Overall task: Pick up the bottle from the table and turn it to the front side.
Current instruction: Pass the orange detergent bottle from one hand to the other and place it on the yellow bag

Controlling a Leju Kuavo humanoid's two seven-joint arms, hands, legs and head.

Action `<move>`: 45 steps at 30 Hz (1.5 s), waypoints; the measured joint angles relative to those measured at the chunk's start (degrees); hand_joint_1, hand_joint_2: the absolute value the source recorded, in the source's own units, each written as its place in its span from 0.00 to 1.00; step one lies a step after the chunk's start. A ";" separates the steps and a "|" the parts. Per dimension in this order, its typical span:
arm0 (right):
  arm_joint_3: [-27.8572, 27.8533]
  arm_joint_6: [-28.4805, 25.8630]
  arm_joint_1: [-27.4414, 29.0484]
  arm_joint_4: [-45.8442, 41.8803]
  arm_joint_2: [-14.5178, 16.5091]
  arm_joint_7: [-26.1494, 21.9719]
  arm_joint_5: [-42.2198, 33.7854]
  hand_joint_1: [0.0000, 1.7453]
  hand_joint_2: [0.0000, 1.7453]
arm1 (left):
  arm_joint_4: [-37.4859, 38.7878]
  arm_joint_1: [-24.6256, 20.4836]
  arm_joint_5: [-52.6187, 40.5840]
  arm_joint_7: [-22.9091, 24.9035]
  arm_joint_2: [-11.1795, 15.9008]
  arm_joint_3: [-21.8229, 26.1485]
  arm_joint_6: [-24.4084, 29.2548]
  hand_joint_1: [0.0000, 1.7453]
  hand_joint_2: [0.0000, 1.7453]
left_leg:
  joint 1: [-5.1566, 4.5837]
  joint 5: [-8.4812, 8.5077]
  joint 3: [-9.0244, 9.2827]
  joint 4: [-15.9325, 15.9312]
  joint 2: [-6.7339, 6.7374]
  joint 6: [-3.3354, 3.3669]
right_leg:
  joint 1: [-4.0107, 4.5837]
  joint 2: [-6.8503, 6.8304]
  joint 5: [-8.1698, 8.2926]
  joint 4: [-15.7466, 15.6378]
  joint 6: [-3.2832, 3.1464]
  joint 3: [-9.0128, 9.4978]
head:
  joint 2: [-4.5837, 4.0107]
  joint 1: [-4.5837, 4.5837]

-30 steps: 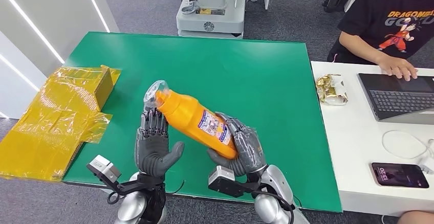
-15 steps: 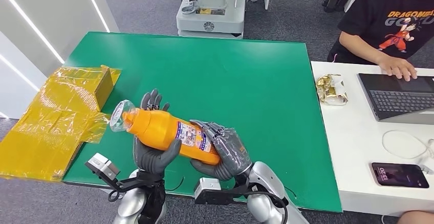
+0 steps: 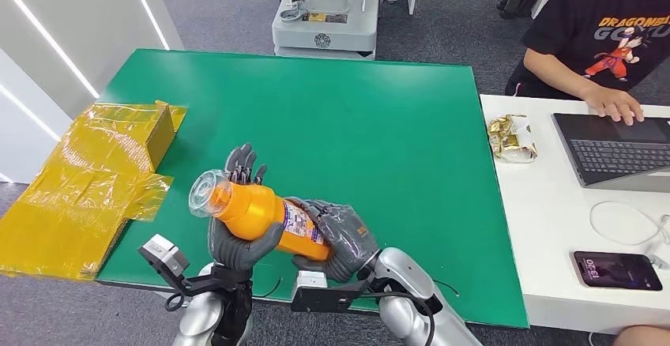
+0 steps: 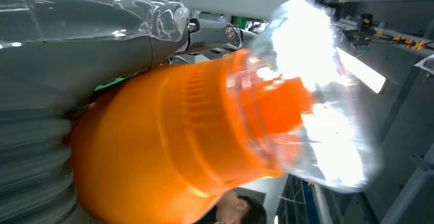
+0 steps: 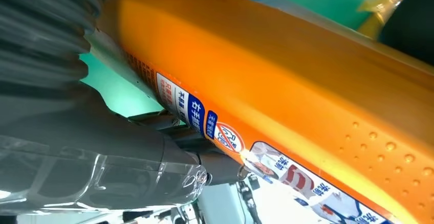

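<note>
We are looking down from the head camera at the orange bottle point(image 3: 265, 218), which is lying nearly on its side above the near edge of the green table point(image 3: 379, 125), its clear plastic cap point(image 3: 204, 196) pointing toward the robot's left. The right hand point(image 3: 341, 235) is wrapping its fingers around the lower body of the bottle, where the printed label point(image 3: 302, 226) is facing up. The left hand point(image 3: 237, 231) is cupping the neck end from beneath, its thumb pressing the orange side and its fingers point(image 3: 243, 164) standing up behind the bottle; we are reading only the right hand as gripping it. In the left wrist view the bottle's shoulder point(image 4: 169, 147) and the clear cap over the orange nozzle point(image 4: 286, 106) are crowding close against the grey thumb. In the right wrist view the label strip point(image 5: 245, 152) is running along the orange flank just beside the hand's fingers. A yellow wrapped box point(image 3: 95, 180) is sitting at the table's left edge. At the white desk point(image 3: 545, 227) on the right, a person point(image 3: 608, 38) is resting a hand on a laptop point(image 3: 616, 148), with a phone point(image 3: 616, 271) and a foil snack packet point(image 3: 510, 137) lying near.
</note>
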 joint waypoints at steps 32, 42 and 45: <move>-4.46 -1.06 6.07 -5.15 -1.04 3.27 5.61 0.98 1.00 | -0.02 -0.19 -4.07 2.10 -2.31 1.98 -5.32 1.00 1.00 | 0.00 0.00 -0.01 0.00 -0.01 0.00 | 0.00 -0.01 0.00 0.00 0.00 0.00 | 0.00 -0.01; -5.36 -2.92 8.45 -8.47 -0.96 2.38 5.06 0.00 1.00 | 0.17 -0.28 -4.40 2.09 -2.33 1.72 -4.91 1.00 1.00 | 0.00 0.00 -0.01 0.00 0.00 0.00 | 0.00 0.00 0.00 0.00 0.00 0.00 | 0.00 0.00; -5.16 -4.63 9.30 -10.48 -0.62 1.14 3.73 0.00 1.00 | 0.54 -0.29 -4.09 2.10 -2.22 1.74 -4.19 1.00 1.00 | 0.00 0.00 0.00 0.00 0.00 0.00 | 0.00 -0.01 0.00 0.01 0.00 -0.01 | 0.00 0.00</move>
